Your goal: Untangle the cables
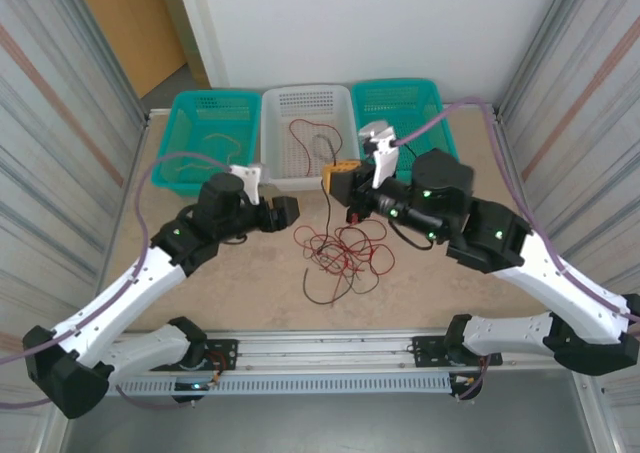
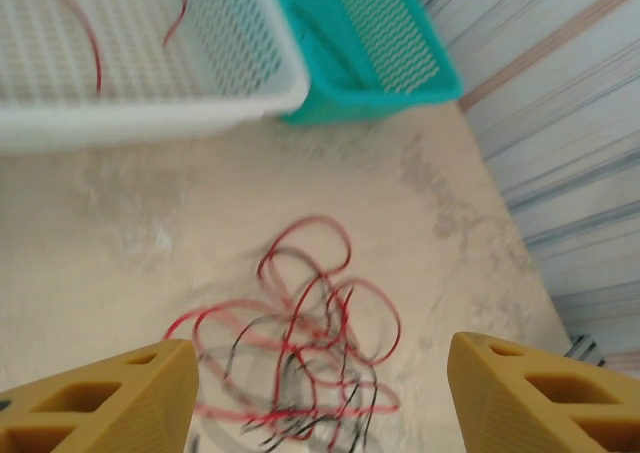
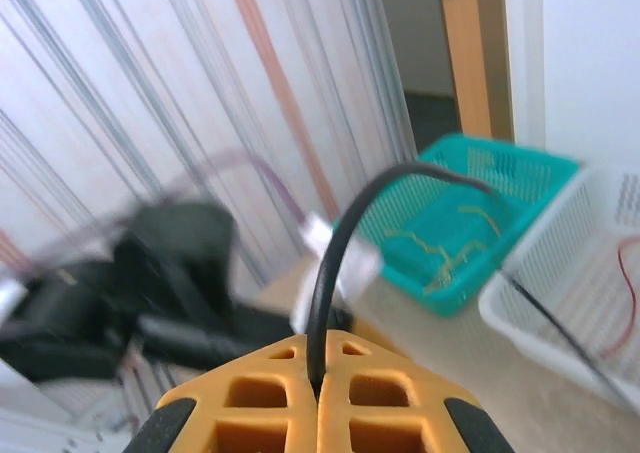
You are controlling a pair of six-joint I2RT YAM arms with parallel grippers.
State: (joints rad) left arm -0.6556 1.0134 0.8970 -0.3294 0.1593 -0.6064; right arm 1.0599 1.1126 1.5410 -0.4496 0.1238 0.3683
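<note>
The right gripper [image 3: 318, 385] pinches a black cable [image 3: 328, 263]. The left gripper [image 2: 320, 373] gapes above the cables [image 2: 300, 273]. Light, floppy stuff, so grab an outer loop.

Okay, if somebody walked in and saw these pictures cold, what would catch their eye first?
Probably the tangle of red and black cables in the middle of the table. Next, the right gripper shut on a black cable that arches up out of it, and the left gripper open above the tangle. A white basket stands between two teal baskets at the far edge.
</note>
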